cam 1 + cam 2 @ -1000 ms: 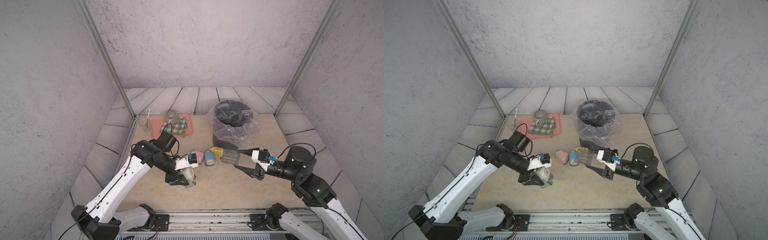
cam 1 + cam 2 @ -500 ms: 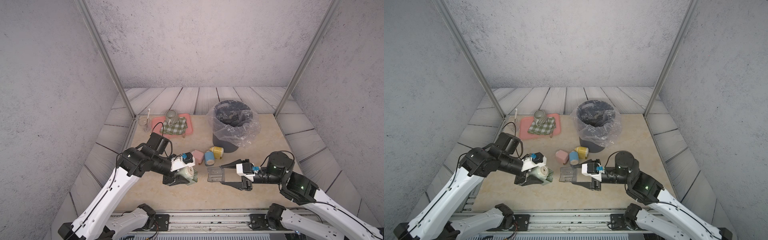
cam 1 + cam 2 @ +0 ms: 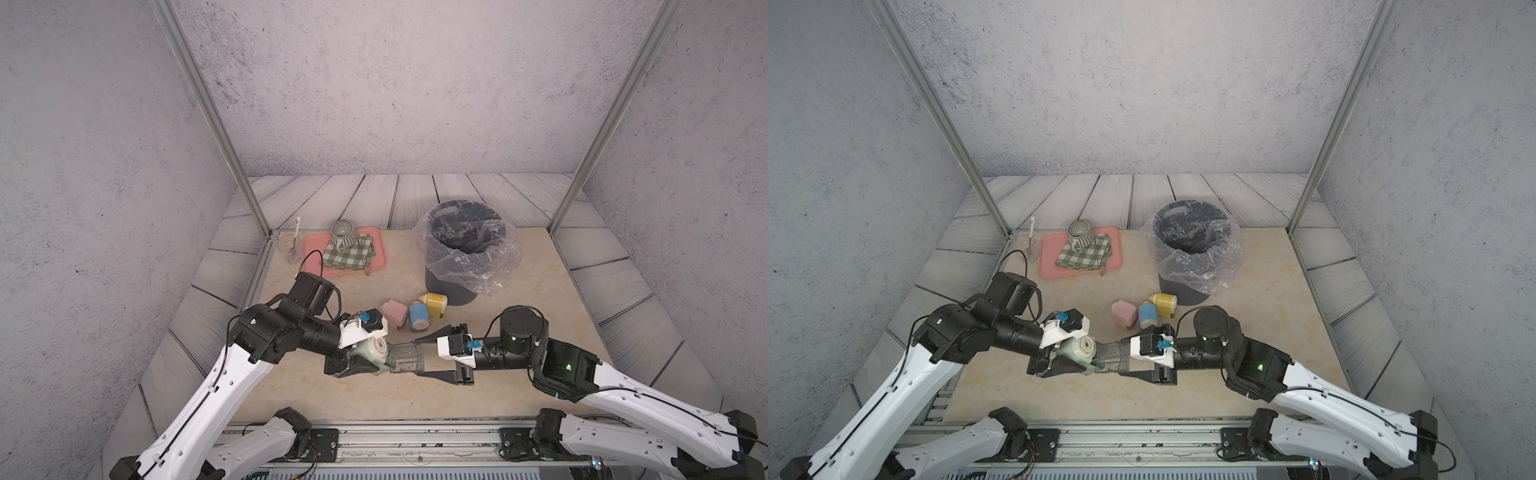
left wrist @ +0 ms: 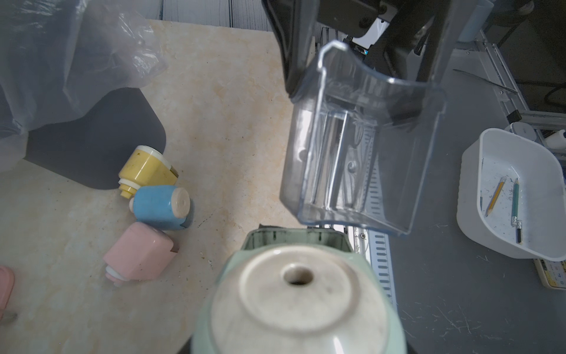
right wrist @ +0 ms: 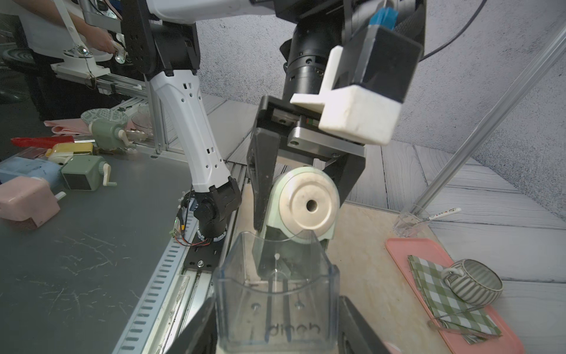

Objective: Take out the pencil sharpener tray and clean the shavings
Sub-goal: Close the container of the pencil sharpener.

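Back wall (image 3: 395, 83): grey, with a rough, speckled finish. Left side wall (image 3: 83, 166) and right side wall (image 3: 706, 166): same finish. No openings seen in any of the three.

Two bare aluminium uprights, left post (image 3: 212, 120) and right post (image 3: 611, 116), stand at the rear corners of the work surface (image 3: 540, 291), a flat beige marbled panel.

Floor (image 3: 374, 199): pale grey plank pattern with dark joints, bordering the panel at the rear and both sides.

A slotted metal rail (image 3: 415, 436) runs along the near edge. Beside it lies a dark grey bench (image 5: 76, 260), visibly scratched.

Lighting is even and diffuse, and shadows are soft.
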`<state>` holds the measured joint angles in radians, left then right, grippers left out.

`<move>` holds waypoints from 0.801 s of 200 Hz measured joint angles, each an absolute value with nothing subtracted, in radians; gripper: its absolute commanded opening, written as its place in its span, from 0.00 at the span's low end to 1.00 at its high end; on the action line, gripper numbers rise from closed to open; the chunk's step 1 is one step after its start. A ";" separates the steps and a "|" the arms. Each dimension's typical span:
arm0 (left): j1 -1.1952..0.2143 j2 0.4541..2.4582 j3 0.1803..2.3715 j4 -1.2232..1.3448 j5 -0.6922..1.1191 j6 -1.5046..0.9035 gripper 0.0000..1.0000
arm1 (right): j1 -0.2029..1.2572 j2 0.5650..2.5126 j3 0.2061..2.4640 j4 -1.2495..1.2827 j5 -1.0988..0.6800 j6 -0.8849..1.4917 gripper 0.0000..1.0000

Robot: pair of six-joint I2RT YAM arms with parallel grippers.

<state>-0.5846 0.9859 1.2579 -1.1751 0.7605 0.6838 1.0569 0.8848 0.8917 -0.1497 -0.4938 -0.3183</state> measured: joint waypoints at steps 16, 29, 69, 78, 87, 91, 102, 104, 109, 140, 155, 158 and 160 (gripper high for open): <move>-0.585 0.981 1.255 -1.171 0.762 0.684 0.00 | 1.057 0.893 0.894 -0.136 -0.492 -0.315 0.00; -0.585 0.971 1.250 -1.167 0.764 0.683 0.00 | 1.057 0.900 0.894 -0.124 -0.490 -0.307 0.00; -0.585 0.912 1.202 -1.126 0.770 0.676 0.00 | 1.057 0.924 0.913 -0.115 -0.483 -0.273 0.00; -0.585 0.898 1.191 -1.115 0.770 0.673 0.00 | 1.057 0.929 0.920 -0.116 -0.482 -0.265 0.00; -0.585 0.888 1.185 -1.110 0.770 0.672 0.00 | 1.057 0.933 0.927 -0.117 -0.483 -0.260 0.00; -0.585 0.884 1.184 -1.107 0.770 0.672 0.00 | 1.057 0.933 0.929 -0.116 -0.483 -0.258 0.00; -0.585 0.877 1.180 -1.099 0.770 0.672 0.00 | 1.057 0.934 0.932 -0.118 -0.484 -0.253 0.00; -0.585 0.876 1.180 -1.098 0.770 0.672 0.00 | 1.057 0.934 0.933 -0.119 -0.484 -0.253 0.00; -0.585 0.876 1.179 -1.095 0.770 0.672 0.00 | 1.057 0.934 0.934 -0.121 -0.484 -0.250 0.00; -0.585 0.876 1.178 -1.081 0.769 0.672 0.00 | 1.057 0.934 0.936 -0.130 -0.491 -0.239 0.00; -0.585 0.876 1.177 -1.075 0.769 0.672 0.00 | 1.058 0.934 0.936 -0.138 -0.492 -0.237 0.00; -0.585 0.876 1.177 -1.073 0.769 0.672 0.00 | 1.057 0.934 0.936 -0.139 -0.493 -0.237 0.00; -0.585 0.876 1.177 -1.072 0.769 0.672 0.00 | 1.057 0.934 0.936 -0.140 -0.493 -0.236 0.00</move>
